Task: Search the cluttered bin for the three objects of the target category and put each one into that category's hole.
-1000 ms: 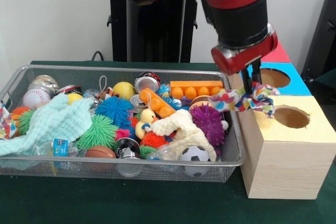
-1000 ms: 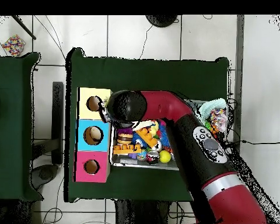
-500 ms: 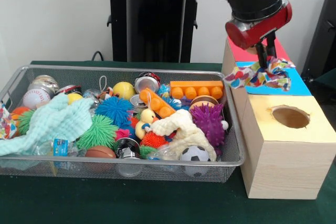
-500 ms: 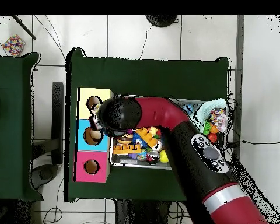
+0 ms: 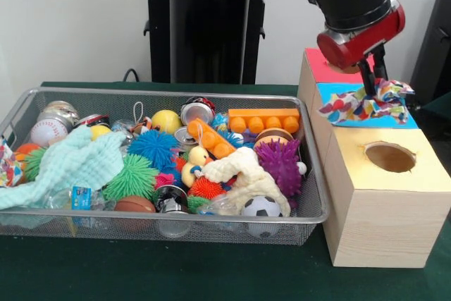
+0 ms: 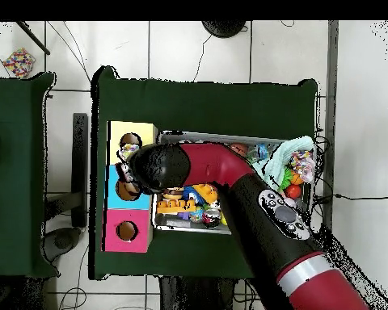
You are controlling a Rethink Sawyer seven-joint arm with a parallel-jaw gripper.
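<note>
My gripper [image 5: 375,84] is shut on a colourful patterned cloth [image 5: 366,103], which hangs just above the blue top [image 5: 405,122] of the wooden box row. The yellow-topped box, with its round hole [image 5: 390,156], lies nearer the camera, and the red top [image 5: 325,70] lies behind the gripper. In the wire bin [image 5: 169,213] lie a mint-green cloth [image 5: 77,163] and a cream cloth [image 5: 246,174]. Another patterned cloth [image 5: 7,163] hangs at the bin's left end. In the overhead view the arm's head [image 6: 159,167] covers the gripper beside the yellow box [image 6: 142,129] and the blue box [image 6: 112,173].
The bin holds several spiky balls, cans, a baseball [image 5: 48,132], a soccer ball [image 5: 261,208], a rubber duck [image 5: 196,160] and an orange block [image 5: 264,120]. The pink box hole [image 6: 126,230] shows uncovered in the overhead view. The bin's right wall stands close against the boxes.
The gripper has risen with the patterned cloth and travelled from the bin's right edge by the yellow box, back and to the right, over the blue top.
</note>
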